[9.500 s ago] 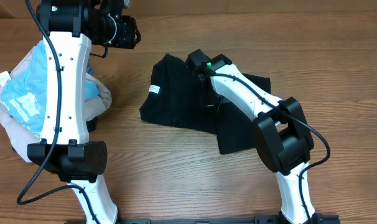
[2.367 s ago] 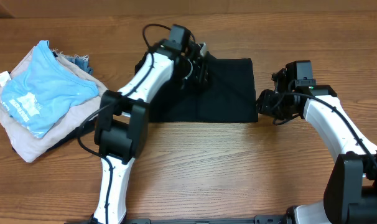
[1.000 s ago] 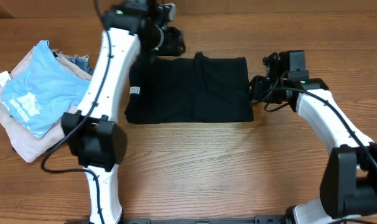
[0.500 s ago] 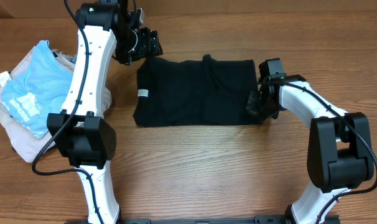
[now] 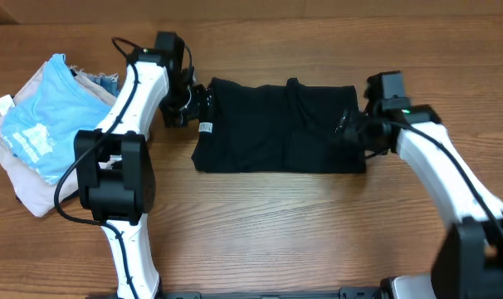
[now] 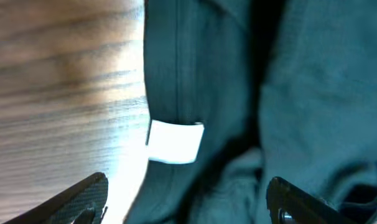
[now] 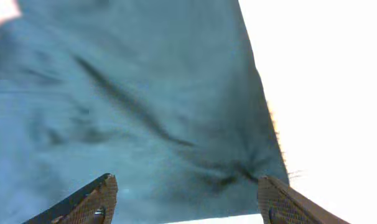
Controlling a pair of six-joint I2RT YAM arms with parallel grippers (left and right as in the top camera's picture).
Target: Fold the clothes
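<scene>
A black garment [image 5: 276, 124] lies flat on the wooden table as a folded rectangle, with a white label [image 5: 207, 128] at its left edge. My left gripper [image 5: 196, 104] hovers at the garment's upper left corner. In the left wrist view it [image 6: 188, 208] stands open over the dark cloth [image 6: 288, 93], with the label [image 6: 175, 142] just ahead of it. At the garment's right edge my right gripper [image 5: 357, 130] is open too. The right wrist view shows it [image 7: 188, 205] spread wide above the cloth's corner [image 7: 145, 106], holding nothing.
A pile of clothes sits at the table's left: a light blue shirt [image 5: 40, 116] on top of beige pieces [image 5: 36, 187]. Bare wood [image 5: 276, 224] runs along the front of the table, and the arm bases stand at the front edge.
The garment has shifted to the right. My left gripper came down from above the table's back to the garment's left corner. My right gripper opened and let go of the right edge.
</scene>
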